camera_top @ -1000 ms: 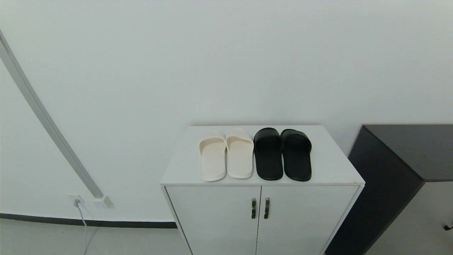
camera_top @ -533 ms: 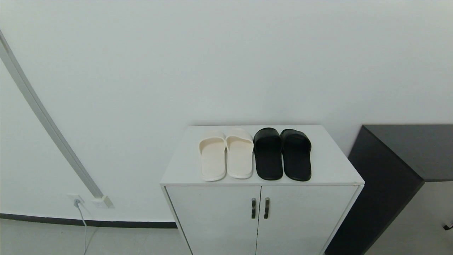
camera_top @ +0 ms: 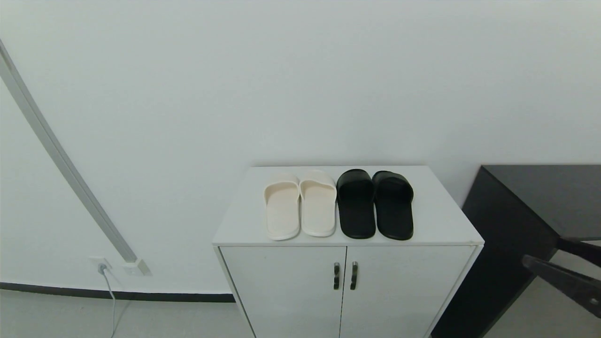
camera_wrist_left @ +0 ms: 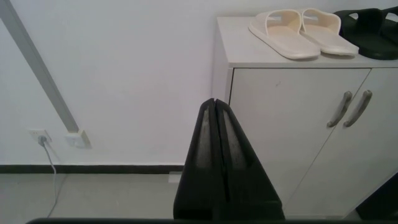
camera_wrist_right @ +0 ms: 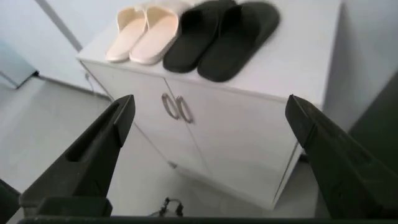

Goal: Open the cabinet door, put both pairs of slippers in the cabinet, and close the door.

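A white cabinet (camera_top: 347, 234) stands against the wall with both doors shut and two dark handles (camera_top: 345, 275) at the middle seam. On its top lie a cream pair of slippers (camera_top: 300, 206) and, to their right, a black pair of slippers (camera_top: 375, 204). My right gripper (camera_top: 540, 249) is open at the lower right, off the cabinet's right side. In the right wrist view it (camera_wrist_right: 209, 102) spreads wide towards the handles (camera_wrist_right: 176, 107), still apart from them. My left gripper (camera_wrist_left: 214, 106) is shut and empty, low to the left of the cabinet (camera_wrist_left: 298, 124).
A black cabinet (camera_top: 540, 202) stands close on the right of the white one. A wall socket with a cable (camera_top: 101, 266) and a slanted grey conduit (camera_top: 61, 155) are on the left wall. Open floor (camera_top: 117, 319) lies left of the cabinet.
My right gripper has come up into the head view at the lower right, open. The cabinet and both slipper pairs have not moved.
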You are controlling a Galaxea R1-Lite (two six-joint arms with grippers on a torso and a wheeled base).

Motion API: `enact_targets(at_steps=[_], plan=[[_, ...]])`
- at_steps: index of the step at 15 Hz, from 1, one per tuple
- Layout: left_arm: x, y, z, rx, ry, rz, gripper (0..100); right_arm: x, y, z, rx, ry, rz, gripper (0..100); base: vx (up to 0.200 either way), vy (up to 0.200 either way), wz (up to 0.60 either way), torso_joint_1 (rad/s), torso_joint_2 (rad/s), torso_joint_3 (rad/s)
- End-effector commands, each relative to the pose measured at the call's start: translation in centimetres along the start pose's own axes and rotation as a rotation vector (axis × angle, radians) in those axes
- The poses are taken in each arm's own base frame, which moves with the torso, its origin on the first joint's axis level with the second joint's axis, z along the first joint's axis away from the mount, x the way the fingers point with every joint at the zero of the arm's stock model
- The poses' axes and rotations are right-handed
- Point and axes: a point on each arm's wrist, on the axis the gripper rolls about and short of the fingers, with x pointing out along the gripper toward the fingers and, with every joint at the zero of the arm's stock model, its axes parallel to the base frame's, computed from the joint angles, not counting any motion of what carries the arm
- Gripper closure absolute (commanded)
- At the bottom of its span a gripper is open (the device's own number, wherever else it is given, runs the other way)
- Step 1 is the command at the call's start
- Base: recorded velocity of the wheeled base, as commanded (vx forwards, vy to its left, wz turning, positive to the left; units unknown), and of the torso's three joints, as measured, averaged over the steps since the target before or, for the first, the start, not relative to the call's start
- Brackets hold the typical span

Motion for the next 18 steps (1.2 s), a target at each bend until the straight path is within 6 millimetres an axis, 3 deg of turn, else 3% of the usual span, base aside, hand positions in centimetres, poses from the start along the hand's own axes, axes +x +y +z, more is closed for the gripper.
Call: enact_targets(at_steps=[1,4,5,7,12,14,15,16,18], plan=[[0.0,0.0,0.0,0.001,0.001,0.000,100,3.9,0.8,-0.4,0.024,0.124,0.006,0,0.000,0.000,0.00,0.000,0.00,0.000],[0.0,0.0,0.0,0.001,0.001,0.000,100,5.5,2.5,0.4,0.060,0.126,-0.041,0,0.000,0.000,0.00,0.000,0.00,0.000],[0.0,0.0,0.0,0.006,0.001,0.000,100,7.4,3.6,1.1,0.045,0.117,-0.080,0,0.000,0.000,0.00,0.000,0.00,0.000],[0.0,0.0,0.0,0.006,0.001,0.000,100,9.4,4.8,1.9,0.036,0.112,-0.093,0,0.000,0.000,0.00,0.000,0.00,0.000],[0.0,0.0,0.0,0.012,0.001,-0.001,100,18.3,7.1,1.5,0.036,0.061,-0.289,0,0.000,0.000,0.00,0.000,0.00,0.000],[0.0,0.0,0.0,0.012,0.001,-0.001,100,20.8,8.1,1.3,0.033,0.025,-0.331,0,0.000,0.000,0.00,0.000,0.00,0.000],[0.0,0.0,0.0,0.012,0.001,-0.001,100,20.8,8.1,1.3,0.033,0.025,-0.331,0,0.000,0.000,0.00,0.000,0.00,0.000],[0.0,0.0,0.0,0.012,0.001,-0.001,100,23.3,8.8,1.3,0.029,-0.001,-0.381,0,0.000,0.000,0.00,0.000,0.00,0.000],[0.0,0.0,0.0,0.012,0.001,-0.003,100,26.0,8.7,0.8,0.031,-0.003,-0.407,0,0.000,0.000,0.00,0.000,0.00,0.000]])
